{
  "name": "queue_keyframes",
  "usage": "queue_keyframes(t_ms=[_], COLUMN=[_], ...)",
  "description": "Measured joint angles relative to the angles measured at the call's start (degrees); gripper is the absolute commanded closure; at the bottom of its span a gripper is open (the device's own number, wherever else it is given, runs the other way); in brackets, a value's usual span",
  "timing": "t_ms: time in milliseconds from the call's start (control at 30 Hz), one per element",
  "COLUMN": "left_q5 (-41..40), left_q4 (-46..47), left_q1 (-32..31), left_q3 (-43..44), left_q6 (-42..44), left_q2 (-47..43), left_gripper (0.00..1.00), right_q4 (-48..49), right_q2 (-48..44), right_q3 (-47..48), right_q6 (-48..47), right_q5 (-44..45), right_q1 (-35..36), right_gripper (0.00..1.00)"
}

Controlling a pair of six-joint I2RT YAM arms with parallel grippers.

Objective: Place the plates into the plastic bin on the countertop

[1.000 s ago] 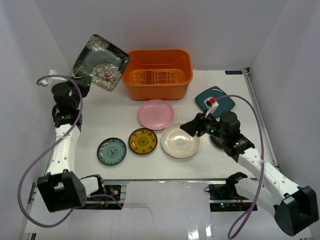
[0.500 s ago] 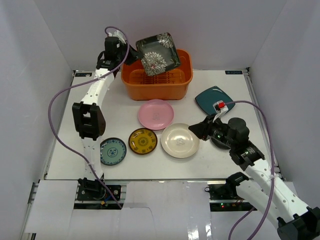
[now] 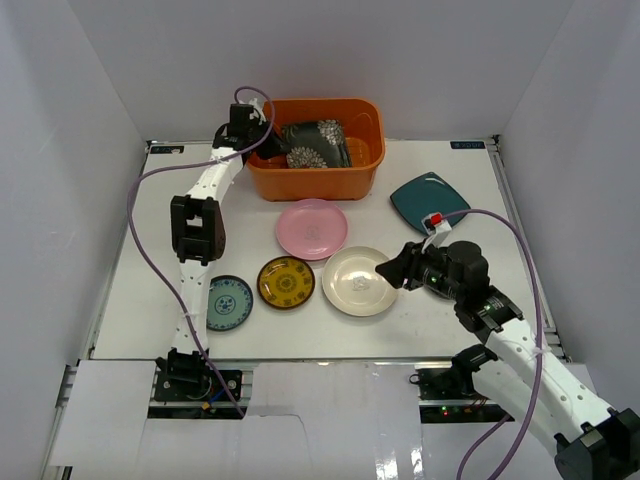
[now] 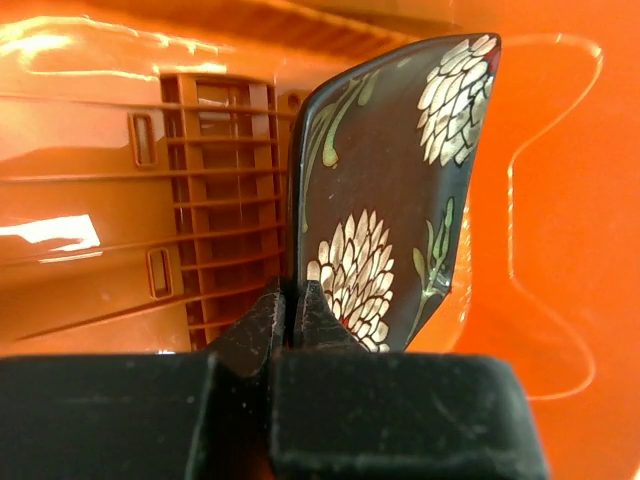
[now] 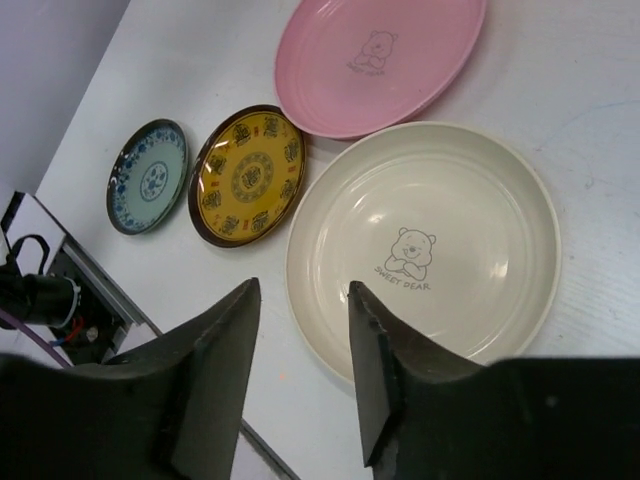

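We see the left jaws pinching the dark floral plate [image 4: 390, 200] by its edge, tilted inside the orange bin [image 3: 310, 185], apparently for release; the right jaws gape empty above the cream plate [image 5: 430, 250] on the worktop [image 3: 250, 225], seemingly next.

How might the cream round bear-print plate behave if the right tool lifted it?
The cream round plate looks rigid, so unlikely to flex. Its glossy glaze might slip in the right tool. Lying flat on the white tabletop, its rim likely offers little purchase.

Lab test booth: white walls [image 3: 70, 120] enclose the countertop [image 3: 250, 215].
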Motion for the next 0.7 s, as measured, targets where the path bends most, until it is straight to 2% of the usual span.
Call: queue_keyframes(t_ms=[100, 200, 233, 333, 400, 433, 467, 533, 567, 700], left_q5=[0.87, 1.79, 1.77, 2.97, 3.48, 3.85, 4.24, 4.85, 5.07, 7.19], left_q4=[0.00, 1.20, 1.40, 3.67, 5.22, 5.81, 6.60, 7.76, 8.17, 10.54], left_q1=[-0.31, -0.63, -0.76, -1.03, -1.18, -1.29, -1.44, -1.53, -1.57, -1.57], left_q3=[-1.27, -3.58, -4.39, -6.54, -8.70, -9.55, -10.40, -11.80, -12.35, -14.38], left_q6=[1.44, 2.29, 2.14, 1.92, 1.70, 1.44, 1.09, 0.44, 0.02, -2.23], left_q2=[0.04, 0.04, 0.04, -0.48, -1.25, -1.68, -2.16, -2.82, -3.17, -4.92], left_gripper=[1.00, 0.84, 0.73, 0.56, 0.48, 0.43, 0.32, 0.21, 0.13, 0.02], right_q4=[0.20, 0.59, 0.74, 1.38, 1.97, 2.43, 2.71, 3.76, 4.76, 9.33], right_q2=[1.09, 3.19, 4.11, 8.41, 11.63, 13.27, 14.80, 17.46, 18.62, 24.85], right_q3=[0.00, 0.02, 0.04, 1.09, 2.73, 3.80, 4.92, 6.97, 7.74, 8.79], right_q6=[1.40, 2.89, 3.28, 4.39, 4.96, 5.11, 5.16, 5.27, 5.35, 6.82], right_q5=[3.50, 9.86, 12.20, 19.12, 22.38, 23.82, 24.85, 25.97, 26.10, 25.27], right_q1=[0.02, 0.09, 0.09, -0.59, -2.16, -3.34, -4.83, -8.72, -10.99, -22.43], right_gripper=[0.38, 0.31, 0.28, 0.28, 0.28, 0.28, 0.28, 0.28, 0.28, 0.28])
